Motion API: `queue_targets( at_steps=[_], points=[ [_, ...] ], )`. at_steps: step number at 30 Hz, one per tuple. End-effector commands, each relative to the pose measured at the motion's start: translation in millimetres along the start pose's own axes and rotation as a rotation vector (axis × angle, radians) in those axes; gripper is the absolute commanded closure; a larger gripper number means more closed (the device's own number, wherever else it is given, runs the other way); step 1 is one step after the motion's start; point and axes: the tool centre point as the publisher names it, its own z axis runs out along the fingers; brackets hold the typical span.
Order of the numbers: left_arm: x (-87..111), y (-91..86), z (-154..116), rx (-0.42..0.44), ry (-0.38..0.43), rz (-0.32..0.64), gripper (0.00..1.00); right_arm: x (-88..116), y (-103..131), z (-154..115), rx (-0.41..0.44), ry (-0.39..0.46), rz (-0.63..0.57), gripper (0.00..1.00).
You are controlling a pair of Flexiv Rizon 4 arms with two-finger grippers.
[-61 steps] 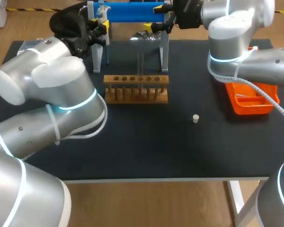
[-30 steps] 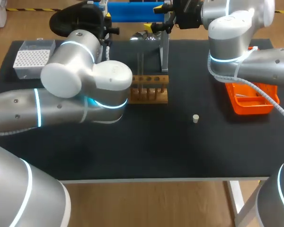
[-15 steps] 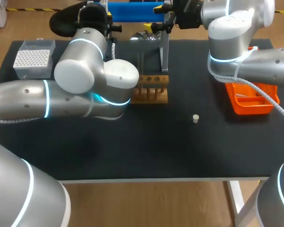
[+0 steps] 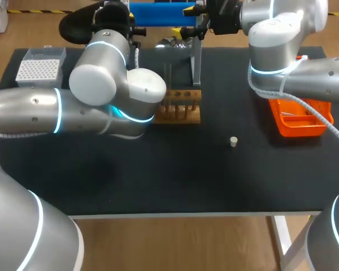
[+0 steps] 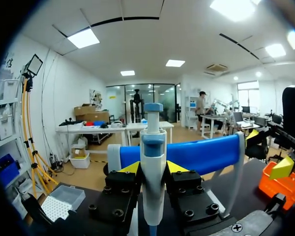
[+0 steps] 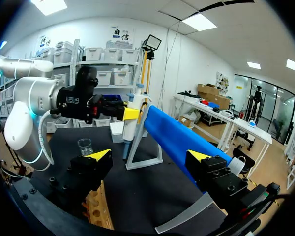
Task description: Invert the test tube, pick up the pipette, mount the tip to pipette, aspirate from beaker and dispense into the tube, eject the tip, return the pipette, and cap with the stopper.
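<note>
A white and blue pipette (image 5: 152, 147) stands upright between my left gripper's (image 5: 152, 168) yellow tips, which are shut on its body. This is at the left end of the blue-topped pipette stand (image 4: 158, 11), at the table's back. My right gripper (image 6: 150, 156) is open at the stand's right end, a finger on either side of the blue bar (image 6: 182, 140). From there I see the left gripper (image 6: 124, 114) holding the pipette (image 6: 131, 125). The wooden test tube rack (image 4: 183, 104) is partly hidden by my left arm. The small stopper (image 4: 233, 141) lies right of the rack.
A tip box (image 4: 39, 70) sits at the back left. An orange tray (image 4: 299, 121) lies at the right under my right arm. A glass beaker (image 6: 85, 146) stands on the dark table (image 4: 175, 175) near the stand.
My left arm's elbow has swung right and toward the back, uncovering the tip box and covering the rack's left half. Its gripper stays at the stand. The right arm has not moved.
</note>
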Motion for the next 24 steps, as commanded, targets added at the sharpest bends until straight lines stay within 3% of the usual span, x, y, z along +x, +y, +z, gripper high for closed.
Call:
queue_targets(
  at_steps=[1,24],
  points=[
    [0.4,0.8,5,-0.001,-0.003,-0.003,1.0,-1,1,-1,0.005,0.005,0.0,0.0],
    [-4.2,3.8,20,-0.072,0.005,-0.027,1.0,-1,1,-1,0.005,0.005,0.0,0.0]
  ],
)
